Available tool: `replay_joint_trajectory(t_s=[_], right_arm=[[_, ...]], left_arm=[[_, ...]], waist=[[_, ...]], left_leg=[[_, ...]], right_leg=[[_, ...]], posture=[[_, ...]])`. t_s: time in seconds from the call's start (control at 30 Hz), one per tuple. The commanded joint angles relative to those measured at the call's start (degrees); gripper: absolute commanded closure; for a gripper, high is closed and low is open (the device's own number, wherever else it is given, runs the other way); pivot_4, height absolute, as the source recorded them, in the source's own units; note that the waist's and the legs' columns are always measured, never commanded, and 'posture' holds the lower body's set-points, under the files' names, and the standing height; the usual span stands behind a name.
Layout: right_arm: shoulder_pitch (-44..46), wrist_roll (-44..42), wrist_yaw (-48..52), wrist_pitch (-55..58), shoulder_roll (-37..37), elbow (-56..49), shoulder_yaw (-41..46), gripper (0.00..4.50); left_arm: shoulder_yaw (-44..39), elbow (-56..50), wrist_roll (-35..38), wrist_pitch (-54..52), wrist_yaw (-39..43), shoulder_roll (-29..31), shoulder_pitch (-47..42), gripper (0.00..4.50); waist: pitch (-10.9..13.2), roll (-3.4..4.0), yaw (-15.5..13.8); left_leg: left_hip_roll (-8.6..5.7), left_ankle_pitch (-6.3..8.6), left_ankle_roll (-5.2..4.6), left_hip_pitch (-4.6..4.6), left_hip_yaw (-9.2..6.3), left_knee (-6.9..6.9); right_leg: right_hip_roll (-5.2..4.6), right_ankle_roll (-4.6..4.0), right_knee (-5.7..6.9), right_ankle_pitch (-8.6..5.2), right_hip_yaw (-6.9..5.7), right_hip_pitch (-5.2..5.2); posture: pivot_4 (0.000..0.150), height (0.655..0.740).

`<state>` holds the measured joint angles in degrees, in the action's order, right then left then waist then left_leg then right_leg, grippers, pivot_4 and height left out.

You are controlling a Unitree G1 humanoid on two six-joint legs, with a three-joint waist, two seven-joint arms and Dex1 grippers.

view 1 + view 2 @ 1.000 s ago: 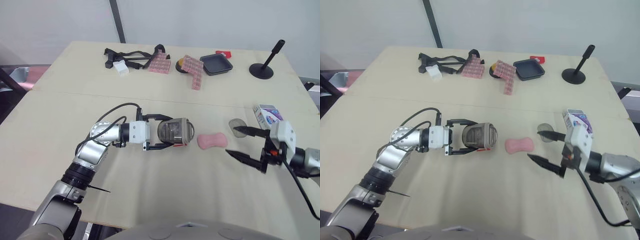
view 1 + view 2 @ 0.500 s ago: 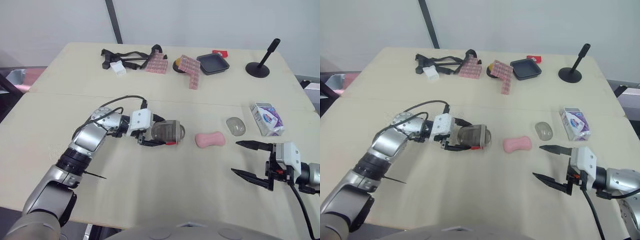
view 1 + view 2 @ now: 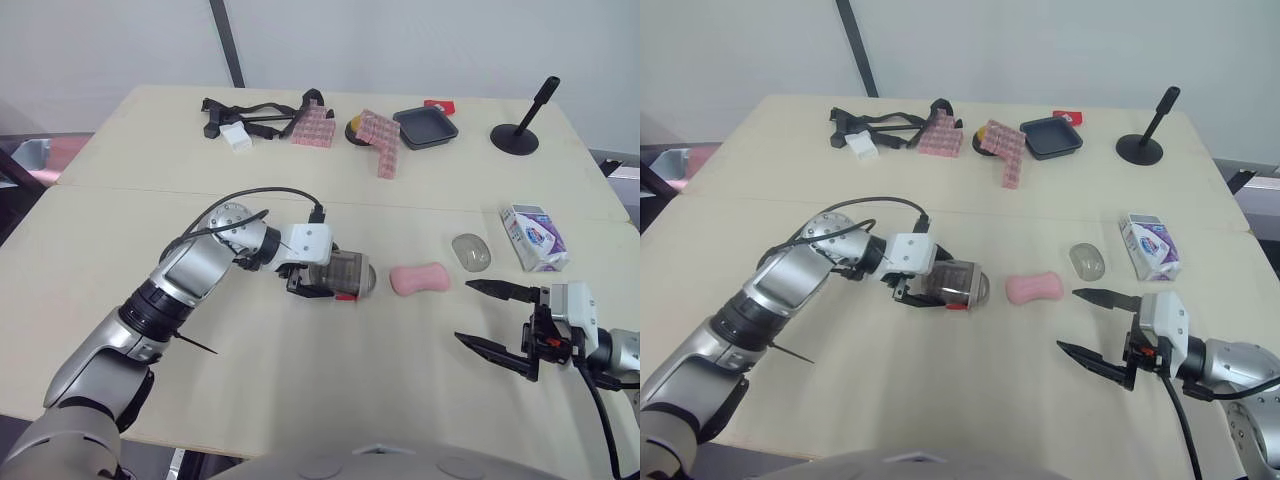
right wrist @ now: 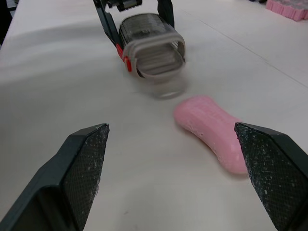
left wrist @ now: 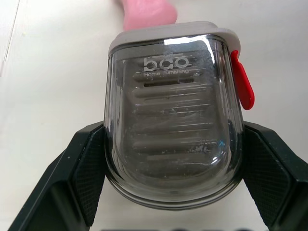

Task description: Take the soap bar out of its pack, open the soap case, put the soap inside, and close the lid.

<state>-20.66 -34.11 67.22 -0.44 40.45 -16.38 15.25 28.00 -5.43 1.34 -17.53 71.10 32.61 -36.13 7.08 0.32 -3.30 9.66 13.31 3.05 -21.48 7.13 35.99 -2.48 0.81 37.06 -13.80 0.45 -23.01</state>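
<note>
Pale wooden tabletop (image 3: 100,300) fills the scene, with a white wall behind it. Near the middle of the table the left gripper (image 3: 330,280) is clamped on the soap case (image 5: 173,120), one black finger pressed against each side. The case is a smoky clear box with a grey rim and a red latch (image 5: 242,82) on one side. It is held on its side, low at the table surface, and whether it rests on the wood is hard to tell. Its rimmed end points toward 3 o'clock, where the pink soap bar (image 3: 420,278) lies bare on the table, just beside the case but not touching it. At about 1 o'clock from the soap lies a small translucent oval piece (image 3: 470,251), possibly the case's lid. The white and purple soap pack (image 3: 538,238) lies at 3 o'clock from that oval. At roughly 5 o'clock from the soap, the right gripper (image 3: 463,311) hovers with its fingers spread wide and nothing between them, their tips aimed toward the soap. Along the far edge, at 12 o'clock, sit black straps (image 3: 255,110), pink block pieces (image 3: 385,140), a black tray (image 3: 425,128) and a black stand (image 3: 524,125).
</note>
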Motion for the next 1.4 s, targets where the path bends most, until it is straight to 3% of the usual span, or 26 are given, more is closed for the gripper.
replay_joint_trajectory(t_s=[0.03, 0.87, 1.4], right_arm=[[-0.6, 0.6, 1.3, -1.8, -0.4, -1.1, 0.0, 0.01], [0.7, 2.8, 0.1, -2.1, -1.8, 0.2, -0.5, 0.01], [1.1, 3.1, 0.3, -1.8, -1.0, 0.6, -0.1, 0.01]], left_arm=[[0.4, -0.9, -1.8, -1.1, -0.3, 0.1, -2.1, 1.04], [4.1, -0.7, -4.3, -7.4, 1.3, -1.9, -8.1, 1.04], [2.0, 3.4, -4.5, -0.5, 2.5, 2.4, -6.8, 1.04]], waist=[[0.0, 0.00, 0.0], [0.0, -0.01, -0.1], [0.0, 0.00, -0.1]], left_leg=[[0.00, 0.00, 0.00, 0.00, 0.00, 0.00], [-0.06, 0.00, -0.01, -0.06, 0.00, -0.01], [-0.06, 0.00, -0.01, -0.04, -0.01, -0.01]], right_leg=[[0.00, 0.00, 0.00, 0.00, -0.01, 0.00], [-0.05, -0.02, 0.02, -0.01, -0.01, 0.00], [-0.05, -0.02, 0.02, -0.01, -0.01, 0.00]], posture=[[0.150, 0.7398], [0.150, 0.7398], [0.150, 0.7398]])
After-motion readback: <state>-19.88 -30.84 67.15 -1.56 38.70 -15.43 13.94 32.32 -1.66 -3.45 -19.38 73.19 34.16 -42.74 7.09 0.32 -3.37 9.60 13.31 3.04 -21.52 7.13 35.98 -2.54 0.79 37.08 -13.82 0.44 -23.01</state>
